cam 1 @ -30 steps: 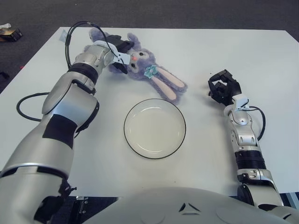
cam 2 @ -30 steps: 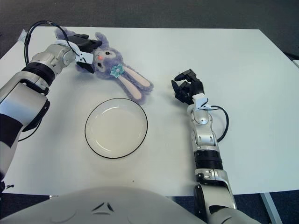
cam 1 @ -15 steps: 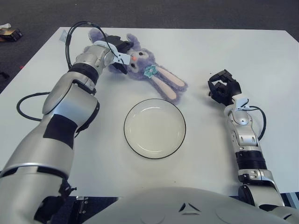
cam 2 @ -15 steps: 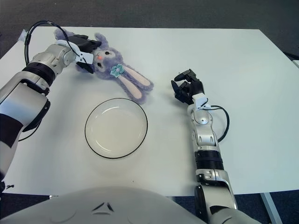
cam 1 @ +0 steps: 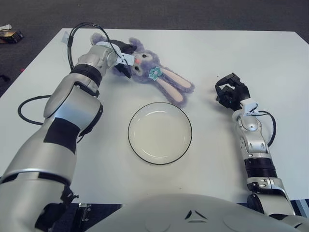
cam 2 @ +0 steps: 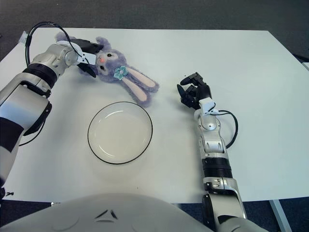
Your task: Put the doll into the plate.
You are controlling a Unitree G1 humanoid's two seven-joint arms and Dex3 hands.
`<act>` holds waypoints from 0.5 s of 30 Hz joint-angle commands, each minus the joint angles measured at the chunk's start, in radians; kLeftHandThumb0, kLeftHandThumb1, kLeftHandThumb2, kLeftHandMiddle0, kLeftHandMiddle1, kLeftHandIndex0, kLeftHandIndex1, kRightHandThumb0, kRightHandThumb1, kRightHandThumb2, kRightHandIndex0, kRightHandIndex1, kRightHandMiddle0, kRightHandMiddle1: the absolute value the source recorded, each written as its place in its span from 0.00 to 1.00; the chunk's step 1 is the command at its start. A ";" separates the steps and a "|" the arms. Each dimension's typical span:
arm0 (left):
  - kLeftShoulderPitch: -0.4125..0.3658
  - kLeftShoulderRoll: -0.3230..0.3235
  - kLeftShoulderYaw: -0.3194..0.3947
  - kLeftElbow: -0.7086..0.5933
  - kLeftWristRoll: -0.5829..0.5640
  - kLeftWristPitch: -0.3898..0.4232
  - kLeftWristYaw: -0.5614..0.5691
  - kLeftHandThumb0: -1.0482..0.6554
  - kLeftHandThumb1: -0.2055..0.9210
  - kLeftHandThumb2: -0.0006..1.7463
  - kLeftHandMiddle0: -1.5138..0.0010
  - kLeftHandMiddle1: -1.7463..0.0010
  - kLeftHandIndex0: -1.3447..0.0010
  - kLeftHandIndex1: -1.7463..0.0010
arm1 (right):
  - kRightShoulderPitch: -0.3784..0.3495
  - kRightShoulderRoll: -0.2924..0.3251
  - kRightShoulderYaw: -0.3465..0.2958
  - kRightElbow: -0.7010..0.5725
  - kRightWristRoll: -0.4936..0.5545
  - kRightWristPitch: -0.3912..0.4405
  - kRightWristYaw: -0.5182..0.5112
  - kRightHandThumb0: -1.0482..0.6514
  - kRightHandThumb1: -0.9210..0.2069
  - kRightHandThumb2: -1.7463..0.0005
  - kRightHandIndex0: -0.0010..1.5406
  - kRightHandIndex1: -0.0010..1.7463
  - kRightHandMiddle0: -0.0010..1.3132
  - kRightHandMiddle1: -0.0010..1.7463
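Note:
A purple plush rabbit doll (cam 1: pixel 149 72) with long pink-lined ears and a teal bow lies on the white table at the far left, its ears pointing toward the middle. My left hand (cam 1: pixel 123 59) is closed around the doll's body at the far left of the table. A white plate (cam 1: pixel 160 132) with a dark rim sits empty in the middle of the table, in front of the doll. My right hand (cam 1: pixel 231 93) rests on the table to the right of the plate, fingers curled, holding nothing.
A black cable (cam 1: pixel 77 34) loops over my left wrist near the table's far left corner. The white table (cam 1: pixel 241 53) ends at dark carpet on the far side and to the left.
The doll has stayed about where it was; the ears are still close to the plate. The right hand has not moved.

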 commanded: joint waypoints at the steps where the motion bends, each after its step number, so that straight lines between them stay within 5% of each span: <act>1: 0.046 -0.021 -0.003 0.018 -0.002 0.003 -0.041 0.25 0.85 0.00 0.74 1.00 0.77 0.99 | 0.056 -0.007 0.012 0.035 -0.015 0.064 0.020 0.40 0.13 0.65 0.50 0.96 0.31 0.92; 15: 0.091 -0.031 -0.015 0.012 0.020 0.018 0.094 0.26 0.84 0.00 0.75 1.00 0.81 1.00 | 0.057 -0.015 0.013 0.037 -0.013 0.062 0.027 0.40 0.14 0.65 0.50 0.96 0.31 0.93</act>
